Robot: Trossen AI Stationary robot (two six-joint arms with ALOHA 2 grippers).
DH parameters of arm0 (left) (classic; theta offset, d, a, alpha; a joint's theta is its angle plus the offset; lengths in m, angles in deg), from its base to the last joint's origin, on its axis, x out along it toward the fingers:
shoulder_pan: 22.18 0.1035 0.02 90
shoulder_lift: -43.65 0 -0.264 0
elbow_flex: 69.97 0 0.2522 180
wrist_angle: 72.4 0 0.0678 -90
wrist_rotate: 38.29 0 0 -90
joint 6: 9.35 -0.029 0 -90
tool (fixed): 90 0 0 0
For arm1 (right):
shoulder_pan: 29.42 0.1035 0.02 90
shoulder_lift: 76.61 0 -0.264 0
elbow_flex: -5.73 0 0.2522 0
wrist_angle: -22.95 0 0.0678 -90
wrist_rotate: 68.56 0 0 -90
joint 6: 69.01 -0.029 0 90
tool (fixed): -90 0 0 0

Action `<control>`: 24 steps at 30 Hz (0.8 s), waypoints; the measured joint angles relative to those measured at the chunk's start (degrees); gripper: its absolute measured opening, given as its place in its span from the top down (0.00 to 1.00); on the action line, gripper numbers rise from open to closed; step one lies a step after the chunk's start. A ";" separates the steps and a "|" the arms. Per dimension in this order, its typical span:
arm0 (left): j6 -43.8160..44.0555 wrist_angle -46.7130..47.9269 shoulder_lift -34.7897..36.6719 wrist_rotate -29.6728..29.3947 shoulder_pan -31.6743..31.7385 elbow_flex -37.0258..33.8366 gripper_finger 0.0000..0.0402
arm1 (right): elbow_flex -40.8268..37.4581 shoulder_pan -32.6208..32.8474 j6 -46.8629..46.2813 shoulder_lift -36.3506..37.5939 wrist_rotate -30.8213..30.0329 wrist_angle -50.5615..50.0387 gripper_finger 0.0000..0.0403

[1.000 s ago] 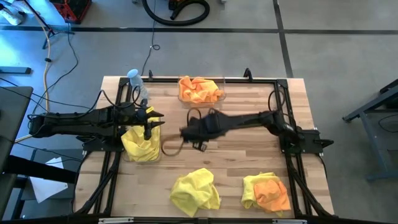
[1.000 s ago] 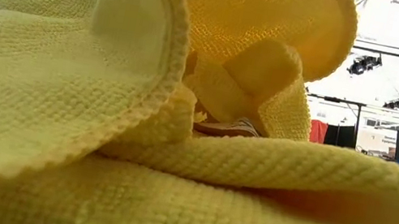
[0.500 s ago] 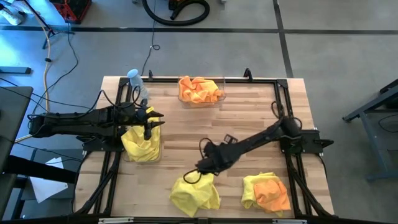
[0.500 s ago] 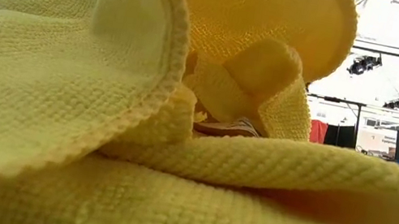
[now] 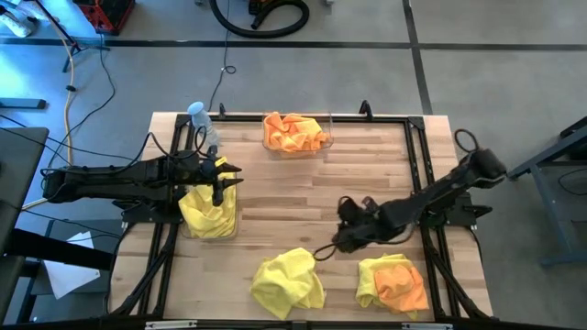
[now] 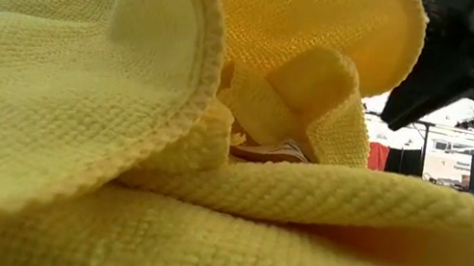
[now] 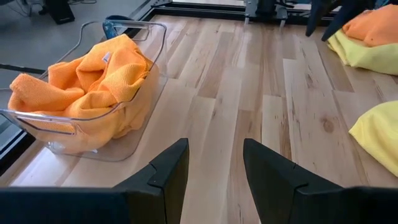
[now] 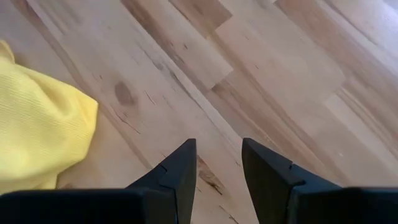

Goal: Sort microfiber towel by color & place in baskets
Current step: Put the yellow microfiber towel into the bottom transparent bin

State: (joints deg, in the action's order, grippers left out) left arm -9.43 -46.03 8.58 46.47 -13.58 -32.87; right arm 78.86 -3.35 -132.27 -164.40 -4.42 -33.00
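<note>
From above, the counter (image 5: 367, 174) carries two baskets: one at 12 o'clock (image 5: 323, 141) full of orange towels (image 5: 292, 131), one at 9 o'clock (image 5: 229, 225) holding yellow towels (image 5: 205, 211). A loose yellow towel (image 5: 288, 280) lies crumpled at 6 o'clock, with no clear long axis; at 5 o'clock an orange towel (image 5: 402, 283) sits on top of a yellow one (image 5: 370, 275). A bottle (image 5: 201, 119) stands at 11 o'clock.

The left end effector (image 5: 229, 177) hovers over the yellow basket. Its wrist camera shows its fingers (image 7: 166, 169) parted and empty, pointing across bare wood beside the orange basket.

The right end effector (image 5: 347, 238) hangs between the loose yellow towel and the 5 o'clock pile. Its wrist camera shows the fingers (image 8: 180, 168) slightly apart, empty, over bare wood with the yellow towel edge beside them.

The low camera is nearly filled by yellow cloth, with a dark arm part at 2 o'clock
</note>
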 joint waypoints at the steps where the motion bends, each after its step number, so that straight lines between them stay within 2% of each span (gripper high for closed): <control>1: 0.09 -0.04 0.00 0.00 0.00 0.00 0.65 | -1.75 0.21 -0.91 1.21 -0.61 1.21 0.69; 5: 2.32 -0.56 -0.04 -0.02 0.00 0.00 0.65 | -6.83 -0.21 -0.59 3.36 -0.02 7.41 0.69; 9: 2.72 -2.00 -0.44 -0.22 -0.56 0.00 0.65 | -8.55 -0.81 6.13 3.01 2.80 17.07 0.69; 14: 2.40 -6.19 -2.44 -0.40 -4.47 -0.04 0.65 | -7.99 -0.94 15.12 2.39 2.12 24.86 0.69; 20: 2.75 -7.34 -8.55 -6.64 -12.44 3.58 0.65 | -7.96 -0.97 18.29 2.40 -1.10 25.24 0.69; 24: 3.99 -7.92 -15.27 -10.79 -18.74 7.74 0.65 | -7.96 -0.97 19.31 2.40 -4.12 22.64 0.69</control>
State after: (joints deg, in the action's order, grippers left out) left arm -5.44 -53.96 -6.69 35.68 -32.33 -25.13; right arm 70.89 -4.32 -112.96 -162.00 -8.54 -10.36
